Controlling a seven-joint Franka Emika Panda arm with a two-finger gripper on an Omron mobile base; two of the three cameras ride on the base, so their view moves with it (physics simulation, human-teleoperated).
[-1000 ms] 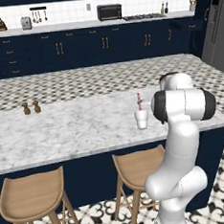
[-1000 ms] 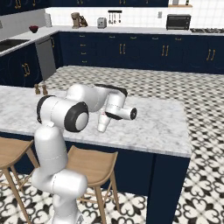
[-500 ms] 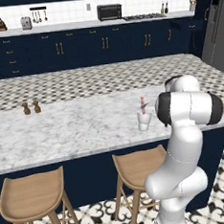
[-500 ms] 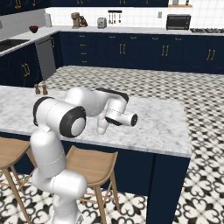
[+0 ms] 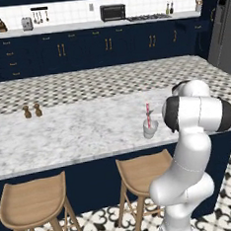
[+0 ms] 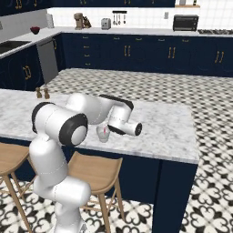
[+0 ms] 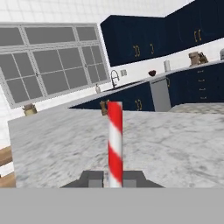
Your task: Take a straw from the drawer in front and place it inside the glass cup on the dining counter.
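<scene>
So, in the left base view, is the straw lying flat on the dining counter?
No, the straw stands upright in the glass cup on the dining counter.

Straw's (image 7: 115, 144) lower end inside the glass cup — glass cup (image 6: 103, 134) partly behind the arm.

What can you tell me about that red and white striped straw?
The straw is a thin straight tube with red and white diagonal stripes. It stands upright in the glass cup near the front edge of the dining counter, its upper half poking out above the rim. In the hand view it rises between the two dark fingers, which sit close on either side.
</scene>
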